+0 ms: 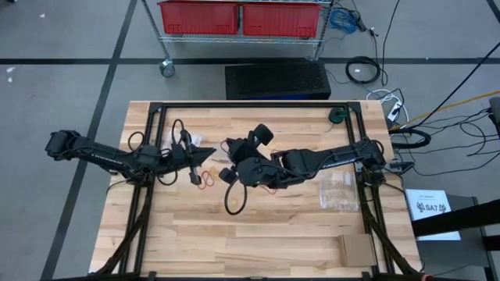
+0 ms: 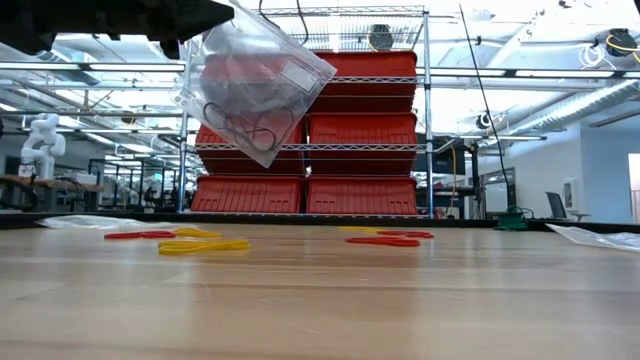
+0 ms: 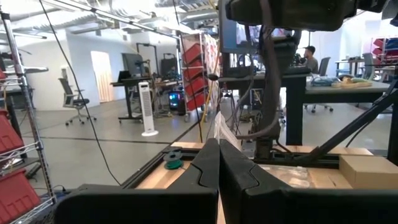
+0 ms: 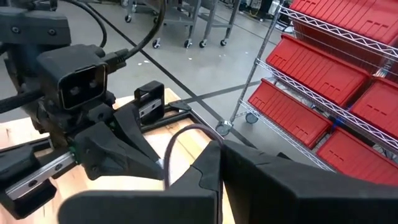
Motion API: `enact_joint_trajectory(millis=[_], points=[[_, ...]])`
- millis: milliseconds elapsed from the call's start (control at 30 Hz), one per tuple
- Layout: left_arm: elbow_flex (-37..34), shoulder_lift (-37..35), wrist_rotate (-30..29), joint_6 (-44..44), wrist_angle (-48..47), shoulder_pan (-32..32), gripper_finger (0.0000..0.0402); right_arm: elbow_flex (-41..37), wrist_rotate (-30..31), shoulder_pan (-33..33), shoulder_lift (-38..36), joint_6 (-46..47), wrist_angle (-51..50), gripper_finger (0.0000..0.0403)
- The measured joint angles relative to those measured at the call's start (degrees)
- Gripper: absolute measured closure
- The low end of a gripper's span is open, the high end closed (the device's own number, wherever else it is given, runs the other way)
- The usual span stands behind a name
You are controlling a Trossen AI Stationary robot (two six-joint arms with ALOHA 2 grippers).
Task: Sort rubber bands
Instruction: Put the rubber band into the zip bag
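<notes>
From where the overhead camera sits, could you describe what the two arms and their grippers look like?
Both arms are dark and slim-jointed, with thick black cables looping beside them. The left gripper and the right gripper each end in two matte black, wedge-shaped fingers.

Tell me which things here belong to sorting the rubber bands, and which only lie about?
Belong to the job:
- red and yellow thin rubber bands loose on the wooden table
- clear plastic bag with dark bands inside, hanging above the table
- left gripper, shut
- right gripper, shut

Lying about:
- brown cardboard box
- green tape roll
- red storage bins behind
</notes>
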Motion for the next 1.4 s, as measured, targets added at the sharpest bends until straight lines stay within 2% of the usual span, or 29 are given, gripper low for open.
enact_joint_trajectory(millis=[600, 1067, 1400], points=[[0.0, 0.0, 0.0, 0.0, 0.0, 0.0, 0.0401, 0.0, 0.0, 0.9, 0.0, -1.0, 1.2, 0.0403], [0.0, 0.0, 0.1, -0.1, 0.0, 0.0, 0.0401, 0.1, -0.2, -2.9, 0.0, -2.5, -0.7, 0.0403], [0.0, 0.0, 0.1, -0.1, 0.0, 0.0, 0.0401, 0.1, -0.2, -4.3, 0.0, -7.7, 3.3, 0.0403]])
